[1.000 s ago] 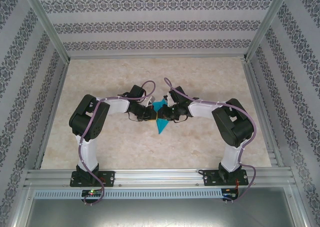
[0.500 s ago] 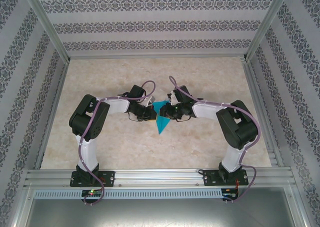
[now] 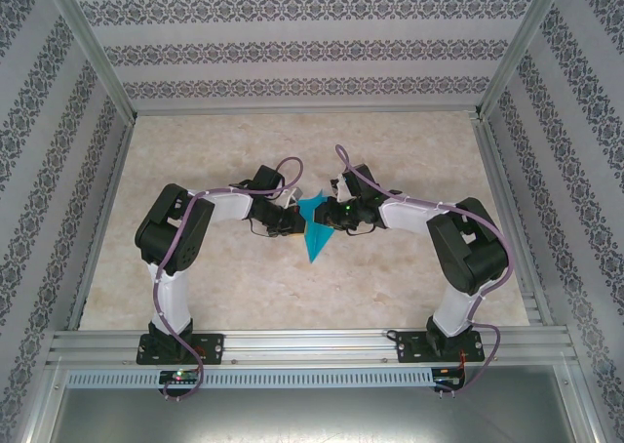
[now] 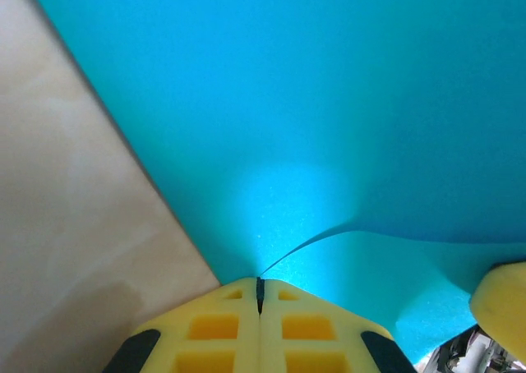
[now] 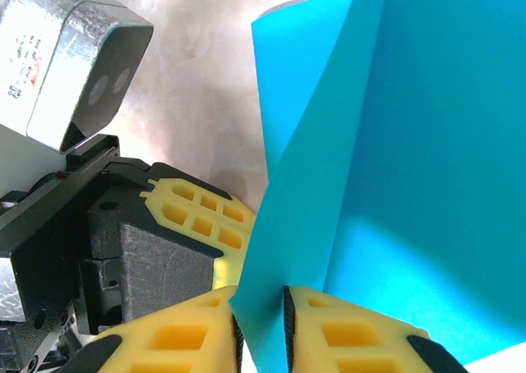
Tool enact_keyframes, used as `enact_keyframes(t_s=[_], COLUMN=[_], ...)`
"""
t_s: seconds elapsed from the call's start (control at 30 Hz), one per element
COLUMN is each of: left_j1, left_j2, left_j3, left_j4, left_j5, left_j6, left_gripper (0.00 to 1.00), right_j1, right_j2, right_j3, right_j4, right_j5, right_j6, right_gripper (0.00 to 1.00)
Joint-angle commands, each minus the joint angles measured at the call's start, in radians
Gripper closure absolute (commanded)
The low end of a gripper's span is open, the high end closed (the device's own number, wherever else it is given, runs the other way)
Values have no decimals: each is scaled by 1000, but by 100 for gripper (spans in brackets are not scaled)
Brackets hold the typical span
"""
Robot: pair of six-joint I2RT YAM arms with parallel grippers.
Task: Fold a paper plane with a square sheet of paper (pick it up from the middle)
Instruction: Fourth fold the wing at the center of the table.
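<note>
Pinching the thin teal-blue paper sheet (image 4: pixel 312 102) with my left gripper (image 4: pixel 259 284) (right gripper (image 5: pixel 260 295) still closing on it), I should align edges before creasing.

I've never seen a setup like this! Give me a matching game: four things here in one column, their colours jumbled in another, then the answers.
Things:
1. folded paper
2. left tool's fingers
3. table
4. back wall

Colours:
A. yellow
B. white with grey patterned bands
C. teal-blue
D. beige, marbled

Pairs: 1-C, 2-A, 3-D, 4-B
</note>
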Motion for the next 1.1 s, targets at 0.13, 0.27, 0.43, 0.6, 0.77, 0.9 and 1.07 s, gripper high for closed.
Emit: enact_keyframes(t_s=[0.13,0.27,0.43,0.6,0.77,0.9,1.07], left_j1=[10,9,9,10,11,11,10], left_j2=[34,33,28,26,23,21,14], left_j3=[4,4,2,2,3,7,13], left_j4=[-48,-48,-48,-50,-57,-62,-68], left_j5=[-37,-38,-35,-35,-35,-37,-35], left_j6=[33,32,33,35,39,41,39], left_gripper=[100,100,100,100,100,100,100], right_j1=[8,23,40,50,52,53,53], right_j2=[-13,5,42,82,112,138,151], right_j3=[6,26,59,82,87,102,116], right_j4=[-16,-23,-41,-44,-48,-58,-80], right_j5=[-16,-18,-14,-20,-18,-18,-8], right_j6=[-3,-2,-4,2,3,4,-7], right_gripper=[84,85,88,89,91,91,92])
